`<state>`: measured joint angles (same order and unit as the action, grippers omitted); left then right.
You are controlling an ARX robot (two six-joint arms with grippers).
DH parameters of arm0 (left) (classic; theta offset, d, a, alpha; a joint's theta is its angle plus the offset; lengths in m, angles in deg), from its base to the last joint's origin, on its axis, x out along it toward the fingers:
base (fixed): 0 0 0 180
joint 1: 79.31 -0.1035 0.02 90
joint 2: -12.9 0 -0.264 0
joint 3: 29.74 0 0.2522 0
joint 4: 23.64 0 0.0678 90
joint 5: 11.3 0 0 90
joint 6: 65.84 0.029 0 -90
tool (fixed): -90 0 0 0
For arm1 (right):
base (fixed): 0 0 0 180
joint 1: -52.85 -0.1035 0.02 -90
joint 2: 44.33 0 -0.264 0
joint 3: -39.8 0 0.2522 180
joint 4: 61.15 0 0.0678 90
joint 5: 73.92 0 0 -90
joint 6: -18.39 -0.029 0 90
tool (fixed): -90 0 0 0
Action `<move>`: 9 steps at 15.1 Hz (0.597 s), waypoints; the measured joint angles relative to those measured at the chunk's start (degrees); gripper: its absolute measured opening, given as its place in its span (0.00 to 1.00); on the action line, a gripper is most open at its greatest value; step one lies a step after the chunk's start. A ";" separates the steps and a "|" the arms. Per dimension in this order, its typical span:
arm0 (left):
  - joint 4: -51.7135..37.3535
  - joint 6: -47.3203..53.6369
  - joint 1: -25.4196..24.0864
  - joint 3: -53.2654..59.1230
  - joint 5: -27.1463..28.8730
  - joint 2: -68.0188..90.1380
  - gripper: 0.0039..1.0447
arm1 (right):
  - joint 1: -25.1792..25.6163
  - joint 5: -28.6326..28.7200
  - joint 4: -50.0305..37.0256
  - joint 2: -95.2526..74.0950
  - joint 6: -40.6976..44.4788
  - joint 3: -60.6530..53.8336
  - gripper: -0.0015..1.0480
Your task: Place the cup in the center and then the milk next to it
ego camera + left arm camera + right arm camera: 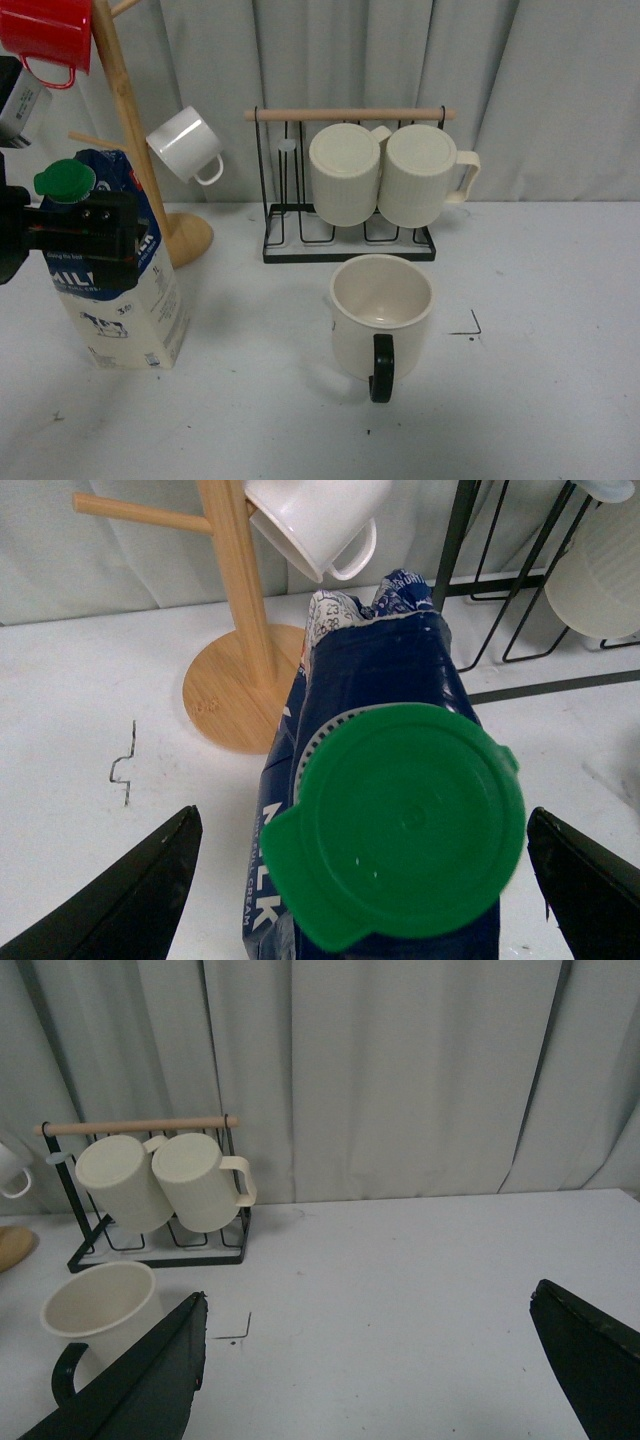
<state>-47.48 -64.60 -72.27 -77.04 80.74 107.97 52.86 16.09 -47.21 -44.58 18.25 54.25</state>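
Observation:
The cup [380,318], a wide cream mug, stands upright on the white table in front of the wire rack, its black loop handle [382,370] towards me. It also shows in the right wrist view [98,1310]. The milk [125,300] stands upright at the left, with a blue top and a green cap [64,180]. My left gripper [100,235] is open, with its jaws on either side of the carton's top and apart from it. In the left wrist view [362,815] the cap [400,825] lies between the fingers. My right gripper [367,1300] is open and empty over bare table, to the right of the cup.
A wooden mug tree [135,140] at the back left carries a red mug [48,35] and a small white mug [185,145]. A black wire rack [350,245] behind the cup holds two ribbed cream mugs [345,175]. A grey curtain hangs behind. A small black corner mark [470,325] lies right of the cup.

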 joint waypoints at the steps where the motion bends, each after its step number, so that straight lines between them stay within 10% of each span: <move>1: -1.66 -0.72 0.46 -1.07 1.53 1.99 0.94 | 0.00 0.02 0.00 0.00 0.00 0.00 0.94; 4: -4.07 -1.62 1.84 -3.43 5.55 6.49 0.89 | 0.00 0.02 0.00 0.00 0.00 0.00 0.94; 6: -5.42 -2.75 2.64 -4.37 7.50 8.41 0.49 | 0.00 0.02 0.00 0.00 0.00 0.00 0.94; 9: -4.72 -3.82 2.97 -5.25 8.09 8.41 0.20 | 0.00 0.02 0.00 0.00 0.00 0.00 0.94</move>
<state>-52.20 -68.43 -69.29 -82.29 88.83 116.38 52.86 16.11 -47.21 -44.58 18.25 54.25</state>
